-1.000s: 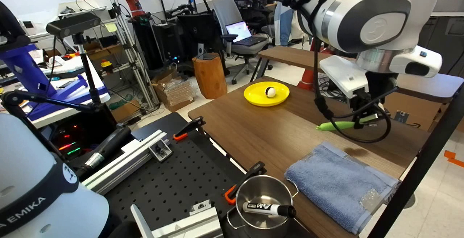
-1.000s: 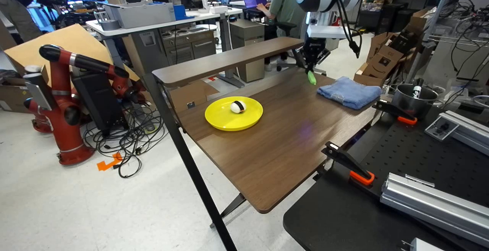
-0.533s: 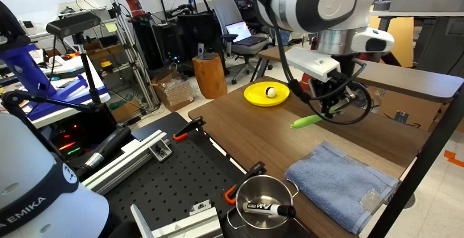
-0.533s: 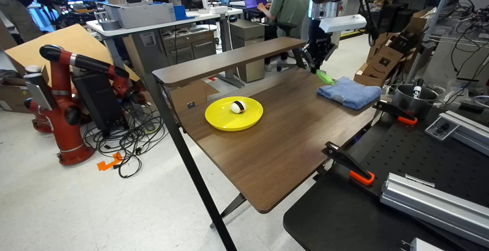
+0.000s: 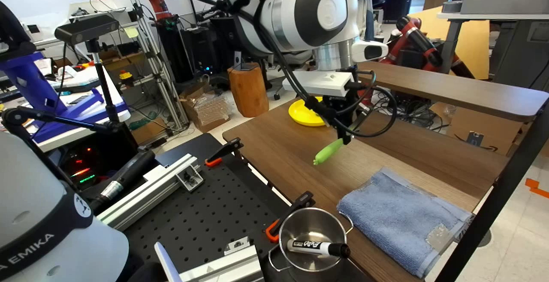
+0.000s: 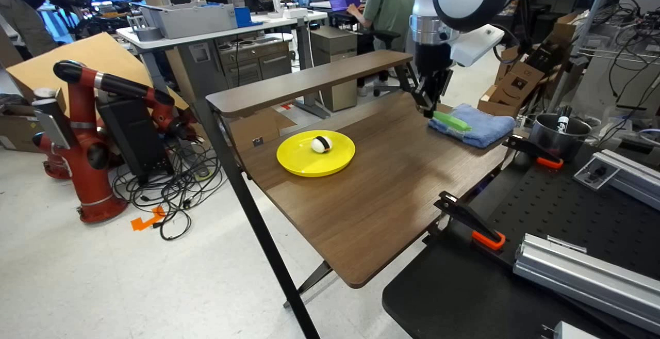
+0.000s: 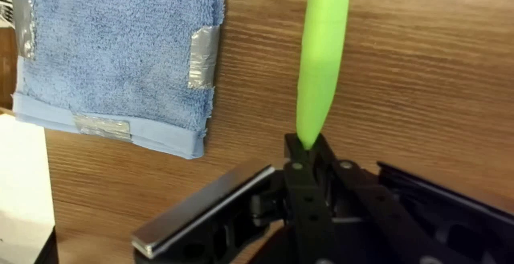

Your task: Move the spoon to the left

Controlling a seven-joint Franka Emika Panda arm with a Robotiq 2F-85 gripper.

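since the earlier frame our gripper [image 7: 307, 145], pinched nearly closed on the spoon [image 5: 329, 151], has carried it leftward past the blue towel [image 5: 399, 213] in an exterior view. with it beside the towel, not touching, we should lower it slowly before releasing.

Yellow plate [image 6: 295, 162] on surface [image 6: 361, 220] holds black-banded white ball [image 6: 320, 144], blue towel [image 5: 401, 217] well apart, marker [image 5: 315, 247] in metal pot [image 5: 317, 220].

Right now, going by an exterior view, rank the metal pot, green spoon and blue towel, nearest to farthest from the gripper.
1. Green spoon, held in the gripper.
2. Blue towel, right of the gripper in that view.
3. Metal pot, farther right, past the towel.
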